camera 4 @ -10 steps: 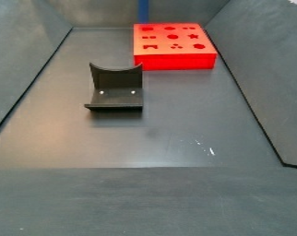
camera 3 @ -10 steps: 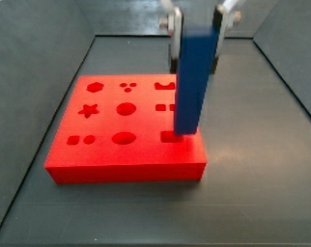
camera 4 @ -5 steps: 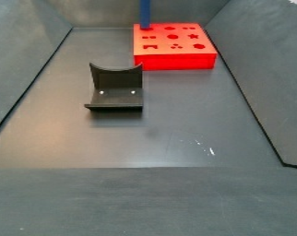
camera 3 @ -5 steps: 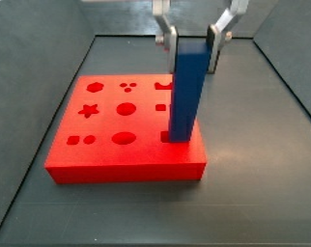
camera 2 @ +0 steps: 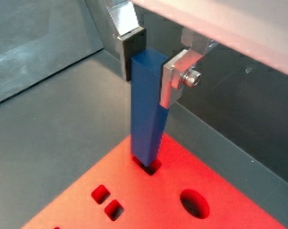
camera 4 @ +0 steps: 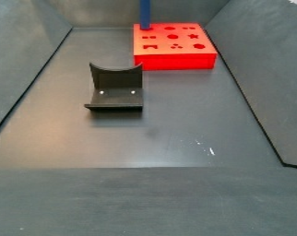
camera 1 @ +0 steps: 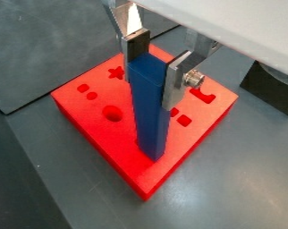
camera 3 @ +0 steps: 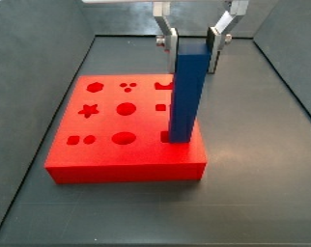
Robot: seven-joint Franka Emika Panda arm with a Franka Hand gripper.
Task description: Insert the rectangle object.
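Upright, the rectangle object (camera 3: pixel 186 92) stands between the spread gripper (camera 3: pixel 193 41) fingers.

My gripper (camera 3: pixel 192 41) hangs over the block (camera 3: pixel 113 145) at the bench's far edge, its fingers either side of the bar's (camera 3: pixel 189 87) top. The bar stands upright on the edge of a hole at the block's corner. The fixture (camera 4: pixel 114 88) sits mid-bench, well apart.

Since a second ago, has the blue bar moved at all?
Yes. In a side view the blue bar has come down against the red block, its foot now on the edge of a hole; the gripper flanks its top.
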